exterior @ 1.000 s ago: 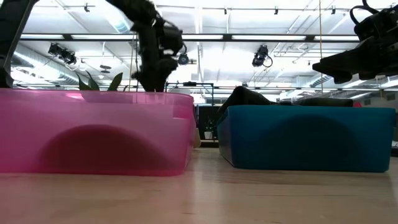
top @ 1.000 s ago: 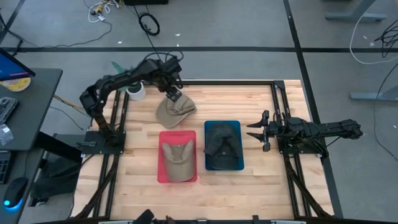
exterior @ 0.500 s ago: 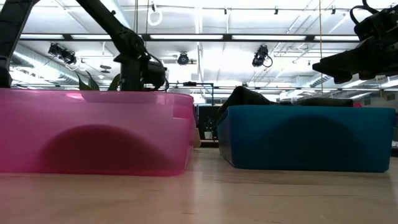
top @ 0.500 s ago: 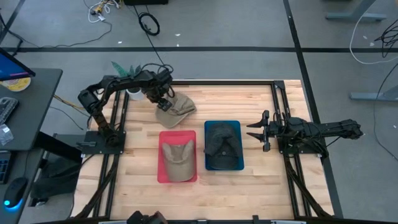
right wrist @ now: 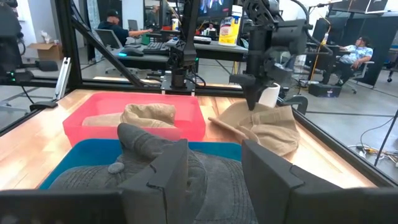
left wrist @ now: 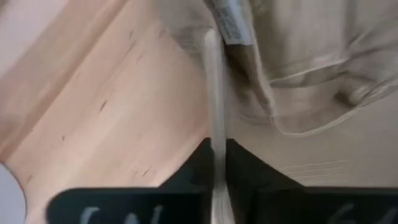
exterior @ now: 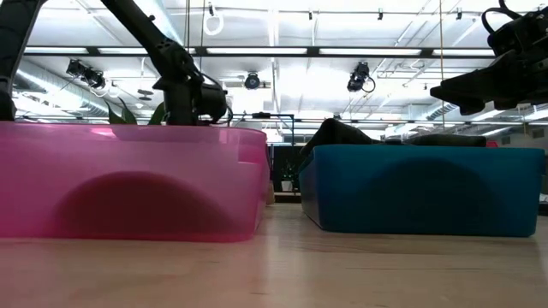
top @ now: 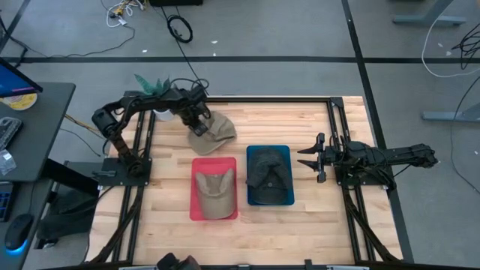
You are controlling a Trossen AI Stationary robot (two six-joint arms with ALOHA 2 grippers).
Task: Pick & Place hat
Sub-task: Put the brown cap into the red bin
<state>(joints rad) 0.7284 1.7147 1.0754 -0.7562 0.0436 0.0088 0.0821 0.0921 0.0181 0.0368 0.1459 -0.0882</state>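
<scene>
Containers: two bins side by side on the wooden table (top: pixel 300 120). Pink bin (top: pixel 197 214) holds one tan cap (top: pixel 213 191), laid flat inside it. Blue bin (top: pixel 286 154) holds one dark grey cap (top: pixel 268 172); in the low view its crown rises above the blue rim.

Task item: a third cap, the loose tan cap (top: pixel 212 131), lies on the bare table behind the pink bin, outside both bins, near the table's far edge. White cup (top: pixel 162 112) stands just inside the table's far left corner, beside a green plant (top: pixel 150 82).

Left gripper (top: pixel 198 129): down on the loose tan cap at the edge nearest the cup. Left wrist view shows the two dark fingers (left wrist: pixel 242 165) closed together with a thin fold of the cap's tan fabric pinched between them; cap otherwise resting on the wood.

Right gripper (top: pixel 306 157): held level above the table just to the right of the blue bin, fingers parted, nothing between them. Well apart from the loose cap.
</scene>
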